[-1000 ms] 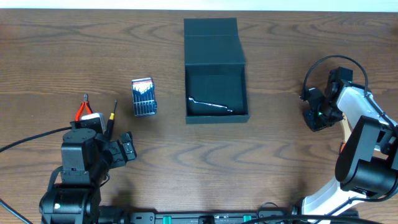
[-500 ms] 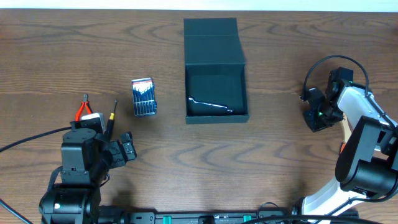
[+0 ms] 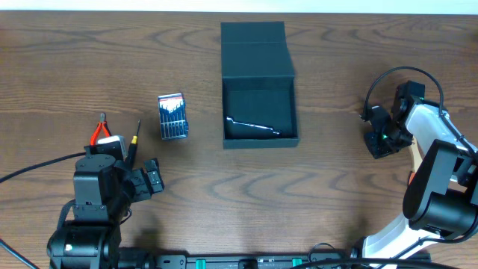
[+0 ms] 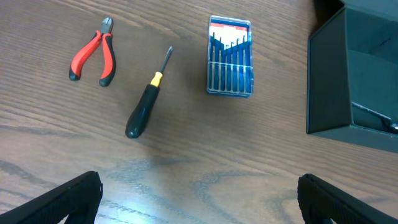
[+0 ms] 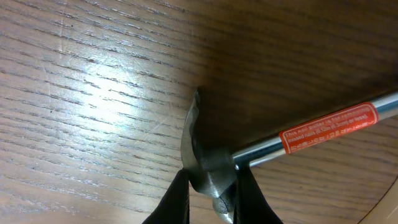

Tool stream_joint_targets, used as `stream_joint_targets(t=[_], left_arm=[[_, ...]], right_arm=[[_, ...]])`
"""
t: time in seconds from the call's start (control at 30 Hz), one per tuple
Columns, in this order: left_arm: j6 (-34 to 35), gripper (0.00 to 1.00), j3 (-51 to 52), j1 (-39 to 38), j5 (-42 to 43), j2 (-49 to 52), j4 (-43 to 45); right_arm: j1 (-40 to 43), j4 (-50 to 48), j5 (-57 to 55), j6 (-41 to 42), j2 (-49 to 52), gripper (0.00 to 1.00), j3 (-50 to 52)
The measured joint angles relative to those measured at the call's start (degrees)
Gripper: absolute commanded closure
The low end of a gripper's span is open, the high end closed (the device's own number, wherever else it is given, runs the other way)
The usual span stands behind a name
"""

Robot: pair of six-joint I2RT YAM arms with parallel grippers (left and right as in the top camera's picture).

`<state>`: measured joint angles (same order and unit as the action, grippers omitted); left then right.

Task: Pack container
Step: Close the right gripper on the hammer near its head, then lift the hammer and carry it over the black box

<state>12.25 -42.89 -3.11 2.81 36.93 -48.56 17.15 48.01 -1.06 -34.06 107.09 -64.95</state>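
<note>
The container (image 3: 259, 112) is a dark box in the middle of the table, its flap lid (image 3: 254, 33) folded back and a thin silver tool (image 3: 252, 125) lying inside. Its corner shows at the right of the left wrist view (image 4: 348, 74). My right gripper (image 3: 378, 142) is down at the table on the right. In its wrist view the right gripper (image 5: 211, 177) is shut on the steel head of a hammer (image 5: 208, 155), whose chrome shaft carries a red label (image 5: 329, 127). My left gripper (image 4: 199, 205) is open above bare wood, left of the box.
Red-handled pliers (image 4: 93, 59), a black screwdriver (image 4: 146, 106) and a blue-and-red bit case (image 4: 230, 56) lie left of the container. In the overhead view the pliers (image 3: 101, 131) and screwdriver (image 3: 134, 142) sit just beyond the left arm.
</note>
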Motion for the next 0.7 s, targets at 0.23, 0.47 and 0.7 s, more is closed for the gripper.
stream_joint_targets(t=[0.23, 0.47, 0.7], left_arm=[[0.0, 0.01, 0.0, 0.0, 0.0, 0.0, 0.0], [0.0, 0.01, 0.0, 0.0, 0.0, 0.0, 0.0], [0.0, 0.01, 0.0, 0.0, 0.0, 0.0, 0.0]], right_arm=[[0.0, 0.4, 1.8, 0.2, -0.1, 0.99, -0.3], [-0.1, 2.3, 5.6, 0.4, -0.7, 0.99, -2.6], [-0.2, 3.9, 5.6, 0.4, -3.6, 0.99, -5.7]])
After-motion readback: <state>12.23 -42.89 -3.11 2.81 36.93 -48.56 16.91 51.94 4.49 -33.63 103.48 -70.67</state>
